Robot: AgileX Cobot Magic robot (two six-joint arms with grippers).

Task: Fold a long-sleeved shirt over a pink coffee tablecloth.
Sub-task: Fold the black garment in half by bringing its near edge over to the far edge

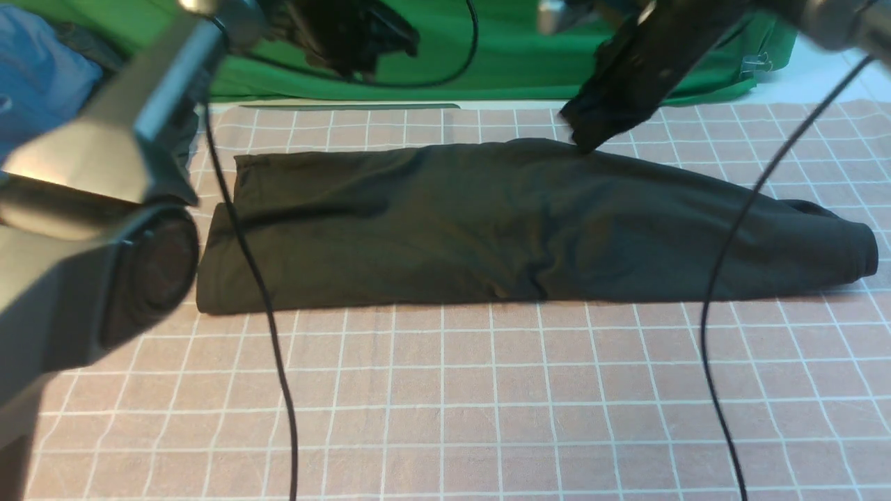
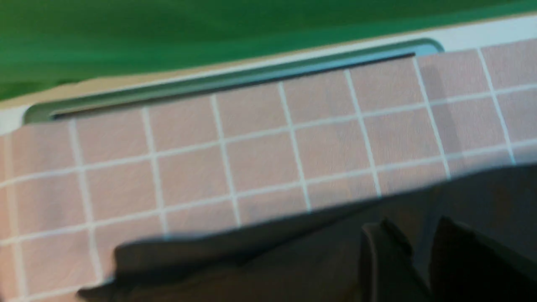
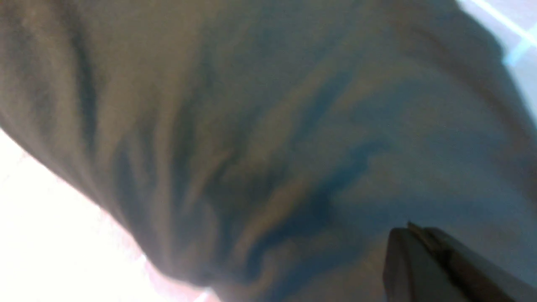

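The long-sleeved shirt (image 1: 487,229) lies folded into a long dark band across the pink coffee tablecloth (image 1: 487,390), with one cuffed end at the right. My right gripper (image 1: 585,142) hovers well above the shirt; in the right wrist view its jaws (image 3: 409,228) are pressed together over the shirt (image 3: 251,126), with no cloth seen between them. My left gripper (image 1: 355,66) hangs high at the back left. In the left wrist view it (image 2: 413,235) is open above the shirt's far edge (image 2: 293,260), with the gridded tablecloth (image 2: 251,159) beyond.
Bright green fabric (image 1: 515,62) hangs along the back. A blue cloth with a dark garment (image 1: 42,76) sits at far left. Two black cables (image 1: 271,334) (image 1: 717,334) hang across the shirt and cloth. My left arm's body (image 1: 90,229) blocks the left foreground.
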